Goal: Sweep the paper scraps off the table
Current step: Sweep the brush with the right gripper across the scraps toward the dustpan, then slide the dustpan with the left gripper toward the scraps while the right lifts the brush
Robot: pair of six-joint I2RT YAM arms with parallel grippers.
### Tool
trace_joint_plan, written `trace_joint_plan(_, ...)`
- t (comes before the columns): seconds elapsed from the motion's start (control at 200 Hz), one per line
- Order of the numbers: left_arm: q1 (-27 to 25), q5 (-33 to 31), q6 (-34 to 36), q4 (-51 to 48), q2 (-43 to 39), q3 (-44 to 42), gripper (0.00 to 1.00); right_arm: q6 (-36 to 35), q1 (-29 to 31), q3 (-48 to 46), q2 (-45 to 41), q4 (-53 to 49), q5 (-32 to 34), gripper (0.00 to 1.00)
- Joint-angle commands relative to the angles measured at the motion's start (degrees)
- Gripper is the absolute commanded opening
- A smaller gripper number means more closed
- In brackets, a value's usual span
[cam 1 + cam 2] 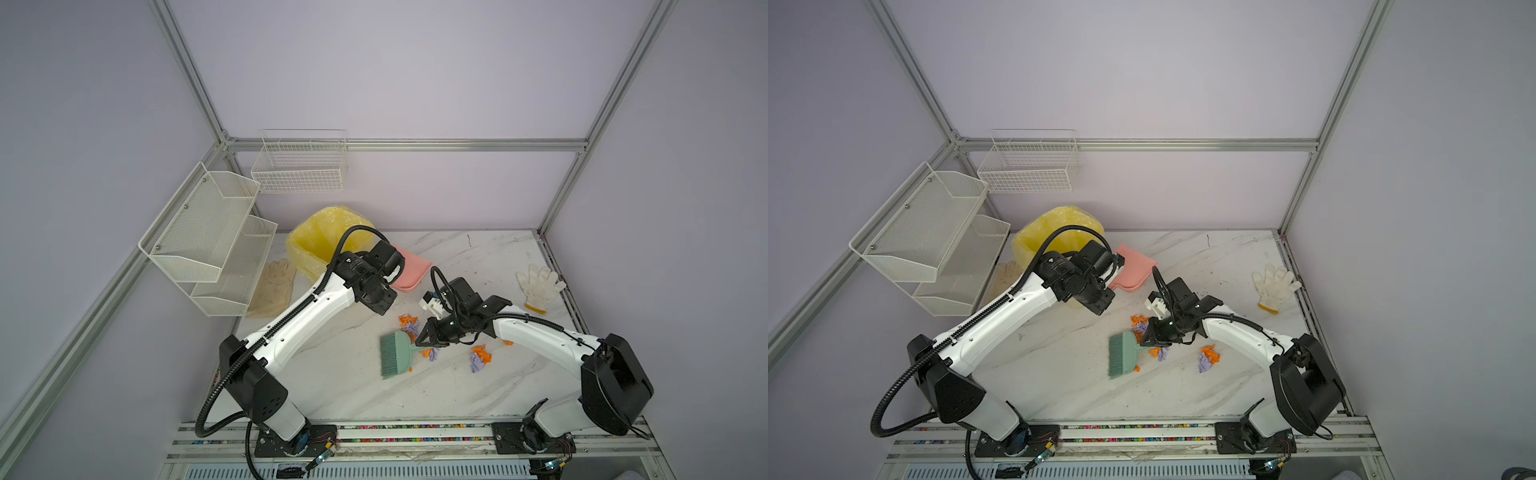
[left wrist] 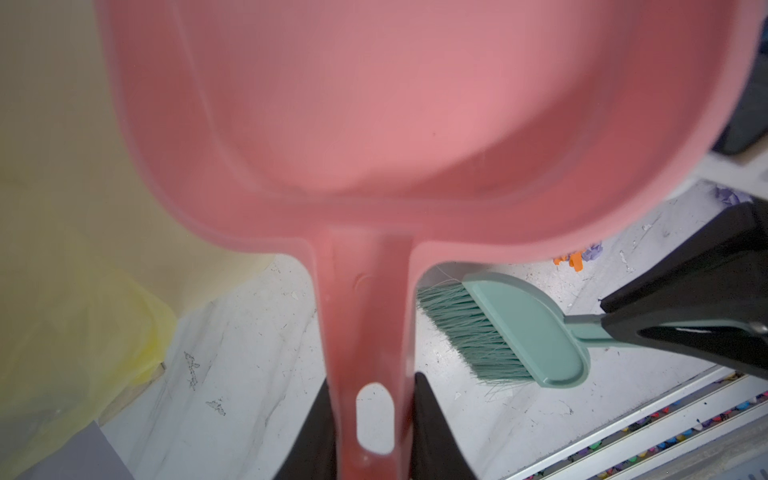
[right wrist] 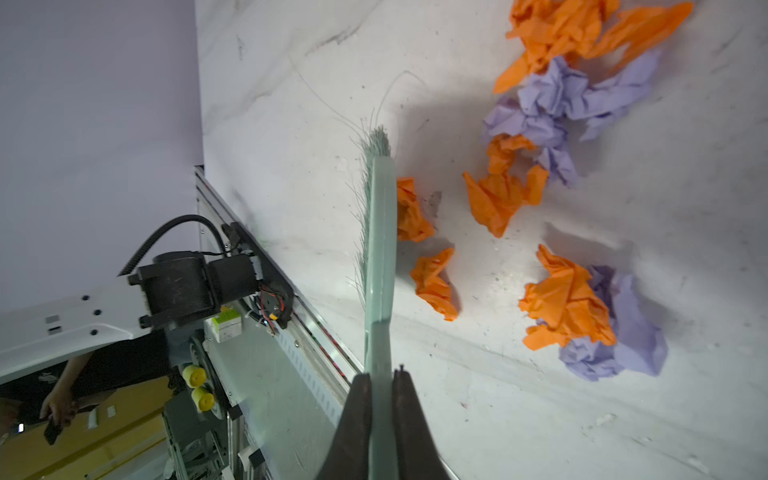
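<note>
Orange and pale purple paper scraps lie in small heaps on the marble-look table, right of middle. My right gripper is shut on the handle of a green brush. The brush's bristles point left, and its back is next to two orange scraps. My left gripper is shut on the handle of the pink dustpan. The dustpan is further back, beside the bin, and no scraps show in it.
A bin lined with a yellow bag stands at the back left. A beige glove lies under the white mesh shelves, and a white glove lies at the right edge. A wire basket hangs on the back wall.
</note>
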Motion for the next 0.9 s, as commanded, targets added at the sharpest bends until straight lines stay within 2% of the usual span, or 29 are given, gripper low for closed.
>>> trace_joint_plan(0.0,0.1,-1.5,0.3,-0.4,-2.7,4.7,0.00,-4.8,0.0,1.9,1.2,-7.6,5.9,0.00)
trace_joint_plan(0.085,0.1,-1.5,0.3,-0.5,-3.0,4.2,0.00,-3.9,-0.9,3.2,-0.2,-9.4,9.3,0.00)
trace_joint_plan(0.22,0.1,-1.3,0.4,-0.6,-3.1,3.5,0.00,-6.3,-4.5,5.7,-1.9,-14.5,15.9,0.00)
trace_joint_plan(0.38,0.1,-0.4,1.0,-1.4,-2.9,2.9,0.00,-8.6,-7.3,6.7,-3.6,-18.8,20.1,0.00)
trace_joint_plan(0.455,0.1,0.1,1.2,-1.9,-3.0,2.2,0.00,-9.1,-8.1,7.1,-4.5,-19.6,20.0,0.00)
trace_joint_plan(0.58,0.0,1.2,0.7,-2.9,-3.3,0.9,0.00,-9.7,-9.0,8.5,-6.6,-19.4,15.2,0.00)
trace_joint_plan(0.72,-0.2,2.2,-0.1,-3.7,-4.2,-1.1,0.00,-9.8,-11.9,11.7,-9.4,-20.1,13.6,0.00)
trace_joint_plan(0.895,-0.9,2.5,-0.9,-4.6,-5.8,-5.2,0.00,-12.4,-17.0,15.5,-11.3,-23.6,15.3,0.00)
